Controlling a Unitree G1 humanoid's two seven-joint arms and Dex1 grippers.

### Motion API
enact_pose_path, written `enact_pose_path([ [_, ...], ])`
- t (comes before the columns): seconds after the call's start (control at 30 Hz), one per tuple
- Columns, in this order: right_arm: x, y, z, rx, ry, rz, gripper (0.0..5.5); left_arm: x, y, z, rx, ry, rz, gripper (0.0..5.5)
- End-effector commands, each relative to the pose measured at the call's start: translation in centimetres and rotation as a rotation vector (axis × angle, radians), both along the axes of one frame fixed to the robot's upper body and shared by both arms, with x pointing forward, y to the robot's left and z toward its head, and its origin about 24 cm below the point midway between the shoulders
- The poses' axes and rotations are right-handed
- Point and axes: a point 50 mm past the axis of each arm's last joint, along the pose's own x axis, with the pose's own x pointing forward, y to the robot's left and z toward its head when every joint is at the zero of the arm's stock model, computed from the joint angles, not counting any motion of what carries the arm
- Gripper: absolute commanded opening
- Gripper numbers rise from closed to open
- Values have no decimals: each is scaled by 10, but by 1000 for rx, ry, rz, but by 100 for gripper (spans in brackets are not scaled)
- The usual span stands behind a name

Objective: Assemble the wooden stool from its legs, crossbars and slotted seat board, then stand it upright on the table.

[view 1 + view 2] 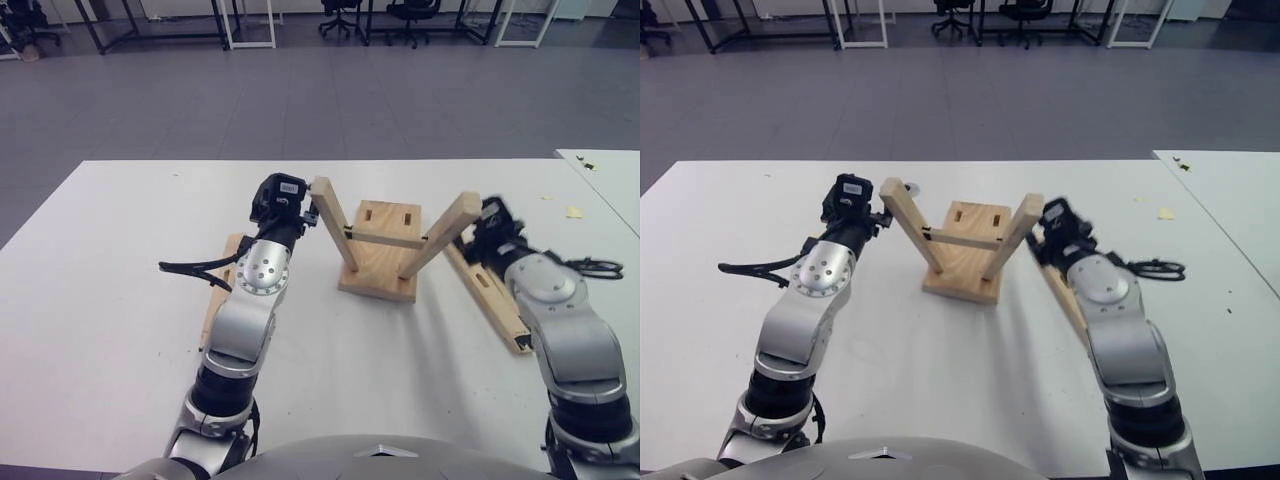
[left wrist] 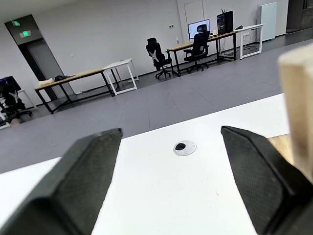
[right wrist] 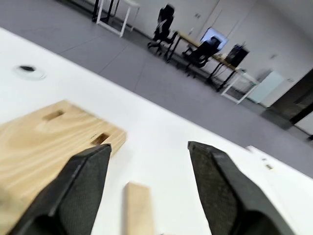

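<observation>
The slotted seat board [image 1: 381,262] lies flat on the white table [image 1: 120,300]. On it stand two legs splayed in a V, the left leg [image 1: 334,225] and the right leg [image 1: 442,236], joined by a crossbar [image 1: 386,238]. My left gripper [image 1: 308,212] is open just left of the left leg's top; in its wrist view the leg [image 2: 299,103] lies outside the fingers [image 2: 93,161]. My right gripper [image 1: 479,222] is open beside the right leg's top. Its wrist view shows the seat board [image 3: 39,147] and a wooden end [image 3: 139,210] low between the fingers, untouched.
A loose leg and a loose crossbar lie side by side under my right arm. Another wooden piece [image 1: 218,285] lies under my left arm. A cable grommet [image 1: 912,187] sits near the table's far edge. A second table [image 1: 610,185] stands at the right.
</observation>
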Motion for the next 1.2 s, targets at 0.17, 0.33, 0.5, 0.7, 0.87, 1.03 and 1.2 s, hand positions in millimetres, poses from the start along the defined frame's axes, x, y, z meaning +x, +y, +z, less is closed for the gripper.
enact_pose_path([
  [0.17, -17, 67, 53, 81, -281, 816, 294, 21, 113, 6, 152, -90, 46, 374],
  [0.33, 2, 47, 53, 57, -261, 780, 294, 27, 146, -7, 91, -37, 15, 374],
  [0.5, 65, -16, -4, -206, -38, 491, 294, -6, 106, -36, 270, 178, -418, 374],
  [0.7, 85, -34, -78, -466, 177, 608, 294, -30, 75, -86, 511, 506, -822, 374],
  [0.87, 70, -20, -85, -441, 223, 884, 294, -9, 57, -102, 469, 494, -815, 374],
  [1.03, 8, -16, -51, -320, 289, 1218, 294, 22, 65, -101, 440, 392, -725, 374],
  [1.2, -6, -4, 1, -178, 212, 1226, 294, 42, 118, -85, 489, 294, -570, 374],
])
